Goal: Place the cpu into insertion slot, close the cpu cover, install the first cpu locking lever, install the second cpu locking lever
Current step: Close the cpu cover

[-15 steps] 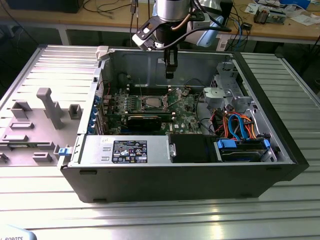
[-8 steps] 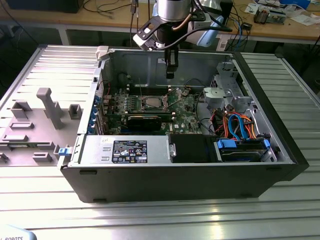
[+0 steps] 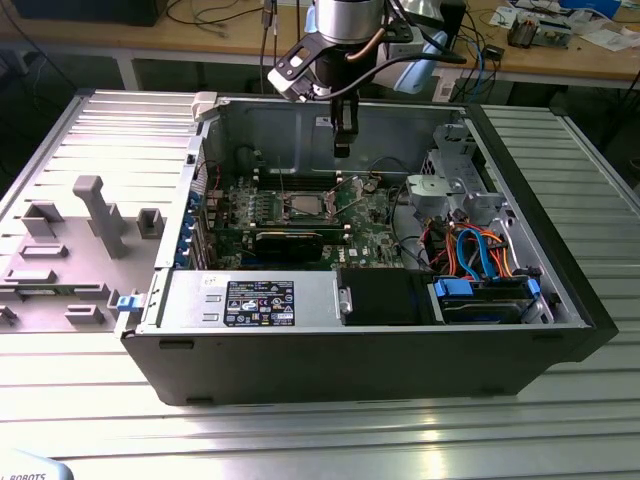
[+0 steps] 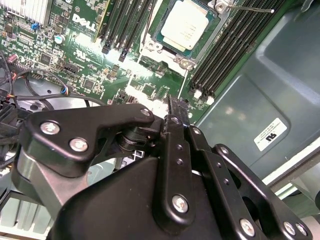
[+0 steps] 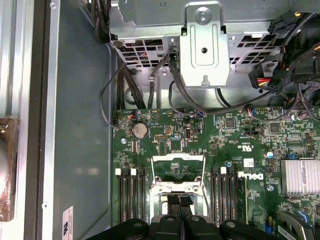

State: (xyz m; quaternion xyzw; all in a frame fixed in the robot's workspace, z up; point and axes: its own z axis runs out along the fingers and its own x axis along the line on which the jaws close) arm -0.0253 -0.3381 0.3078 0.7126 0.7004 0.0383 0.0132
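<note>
Overhead, the closed black gripper (image 3: 343, 148) hovered over the silver-grey square cpu (image 4: 186, 24) seated in its silver-rimmed insertion slot (image 4: 150, 46).

The flat square cpu (image 4: 186, 23) has a dull silver-grey top, the circuit board (image 4: 100, 65) is green, the long memory slots (image 4: 235, 45) black, the steel case wall (image 4: 260, 75) grey-teal.

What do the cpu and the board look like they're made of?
The cpu: metal top, pale silver-grey and matte, with a soft, even sheen. The board: probably fibreglass laminate under a glossy green coating, judging by the white glare patches and fine traces.
</note>
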